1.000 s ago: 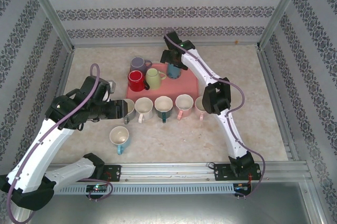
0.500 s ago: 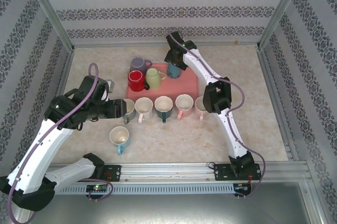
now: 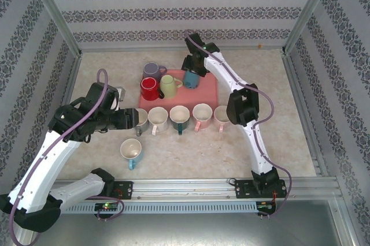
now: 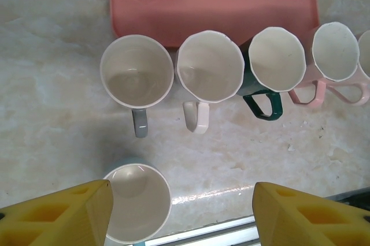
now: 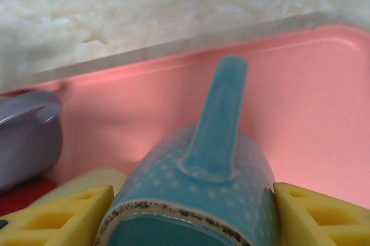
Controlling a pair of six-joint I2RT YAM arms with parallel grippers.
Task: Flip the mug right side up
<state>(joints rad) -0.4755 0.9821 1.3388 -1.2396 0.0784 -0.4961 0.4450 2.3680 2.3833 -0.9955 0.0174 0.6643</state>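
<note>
Marble tabletop [image 3: 277,136], pink tray [image 3: 205,93] of mugs [image 3: 149,88], teal mug [image 5: 196,200] between right jaws

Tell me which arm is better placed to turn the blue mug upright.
Right: the right gripper grips the blue mug on the pink tray. The left gripper hovers open over upright mugs off the tray.

The teal glazed ceramic mug [image 5: 196,200] carries pale speckles and a dark-flecked ring at its end; the pink plastic tray [image 5: 300,101] is plain; the worktop [image 4: 58,113] is cream, marbled white.
</note>
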